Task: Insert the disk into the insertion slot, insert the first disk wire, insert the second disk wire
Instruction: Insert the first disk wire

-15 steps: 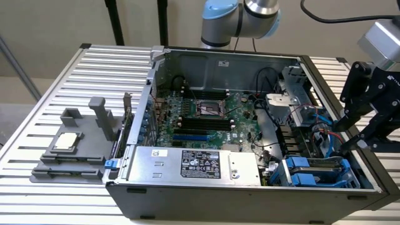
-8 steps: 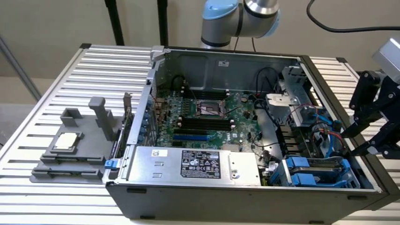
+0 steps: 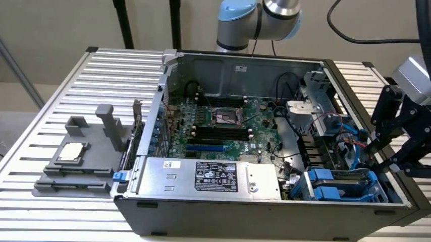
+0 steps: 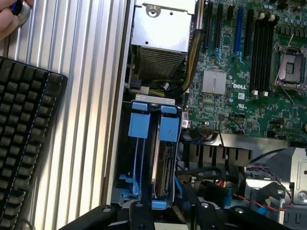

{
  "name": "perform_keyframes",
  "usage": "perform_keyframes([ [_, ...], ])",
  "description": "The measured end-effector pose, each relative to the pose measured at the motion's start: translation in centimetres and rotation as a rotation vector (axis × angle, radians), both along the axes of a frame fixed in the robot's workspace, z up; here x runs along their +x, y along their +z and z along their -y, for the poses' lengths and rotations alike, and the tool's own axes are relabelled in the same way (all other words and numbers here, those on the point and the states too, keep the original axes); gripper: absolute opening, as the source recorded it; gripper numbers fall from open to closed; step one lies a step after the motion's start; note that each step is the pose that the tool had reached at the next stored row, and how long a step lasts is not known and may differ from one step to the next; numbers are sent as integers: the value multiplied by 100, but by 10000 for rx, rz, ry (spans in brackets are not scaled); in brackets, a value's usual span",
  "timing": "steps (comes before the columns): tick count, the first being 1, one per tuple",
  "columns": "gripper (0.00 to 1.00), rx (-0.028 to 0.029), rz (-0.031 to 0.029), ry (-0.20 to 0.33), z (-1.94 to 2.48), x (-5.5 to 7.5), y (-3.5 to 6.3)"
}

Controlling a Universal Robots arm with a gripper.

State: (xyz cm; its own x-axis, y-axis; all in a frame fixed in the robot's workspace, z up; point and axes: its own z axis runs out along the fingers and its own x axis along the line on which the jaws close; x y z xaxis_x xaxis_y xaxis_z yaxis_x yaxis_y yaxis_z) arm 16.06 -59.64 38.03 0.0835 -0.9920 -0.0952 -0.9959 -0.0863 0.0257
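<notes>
Beside the insertion slot [image 4: 154, 99], gripper [image 4: 170, 213] hovers half-open and empty; disk [image 4: 163, 175] looks seated. Risk: cables [image 4: 206, 173] alongside could snag the gripper and pull loose.

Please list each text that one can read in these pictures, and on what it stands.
"DELL": white print on the motherboard.
Black label on the power supply: print too small to read.
White sticker on the case back wall: too small to read.
</notes>
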Motion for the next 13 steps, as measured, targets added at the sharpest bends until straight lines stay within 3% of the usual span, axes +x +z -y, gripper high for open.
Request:
perform_keyframes([
  [8, 38, 3, 1, 25, -68, 0, -147],
  [13, 38, 4, 3, 46, -193, 0, -239],
])
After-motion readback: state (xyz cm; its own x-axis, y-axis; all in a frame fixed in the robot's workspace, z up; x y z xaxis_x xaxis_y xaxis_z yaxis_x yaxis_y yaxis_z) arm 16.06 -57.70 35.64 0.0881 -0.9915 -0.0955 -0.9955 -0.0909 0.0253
